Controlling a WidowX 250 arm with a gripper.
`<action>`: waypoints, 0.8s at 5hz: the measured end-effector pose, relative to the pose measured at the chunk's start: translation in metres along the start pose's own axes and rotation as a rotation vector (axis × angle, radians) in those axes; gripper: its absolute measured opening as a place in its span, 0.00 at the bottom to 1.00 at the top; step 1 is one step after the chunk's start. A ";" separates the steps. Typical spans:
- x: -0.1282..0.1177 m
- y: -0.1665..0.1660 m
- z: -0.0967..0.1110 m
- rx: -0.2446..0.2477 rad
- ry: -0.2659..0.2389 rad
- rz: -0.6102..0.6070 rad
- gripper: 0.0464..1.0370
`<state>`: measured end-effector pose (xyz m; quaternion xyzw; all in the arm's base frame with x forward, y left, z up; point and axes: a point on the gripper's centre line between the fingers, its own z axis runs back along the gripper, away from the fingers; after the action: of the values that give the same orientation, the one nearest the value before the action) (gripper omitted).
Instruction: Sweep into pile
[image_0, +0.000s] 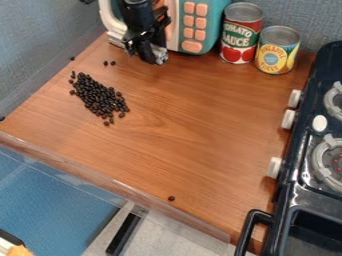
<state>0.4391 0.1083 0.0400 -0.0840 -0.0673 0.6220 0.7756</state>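
The black gripper (151, 54) hangs at the top of the wooden counter, in front of the toy microwave. Below and to its left, small dark beans (100, 97) lie in an elongated heap slanting down to the right, with a few loose around its edges. Two stray beans (109, 63) sit between the heap and the gripper. One more bean (72, 58) is near the left wall, and a single bean (172, 198) lies far off near the counter's front edge.
Behind the gripper stands a teal toy microwave (194, 25). A tomato sauce can (240, 34) and a pineapple can (276, 50) stand at the back right. The black toy stove (300, 175) borders the right side; a clear strip (107, 181) edges the counter's front.
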 end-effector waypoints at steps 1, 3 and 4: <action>0.005 0.004 -0.015 0.045 -0.004 0.019 0.35; 0.023 0.016 -0.020 0.102 -0.044 0.124 0.35; 0.024 0.017 -0.019 0.100 -0.042 0.147 0.35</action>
<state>0.4327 0.1348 0.0174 -0.0368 -0.0463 0.6813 0.7296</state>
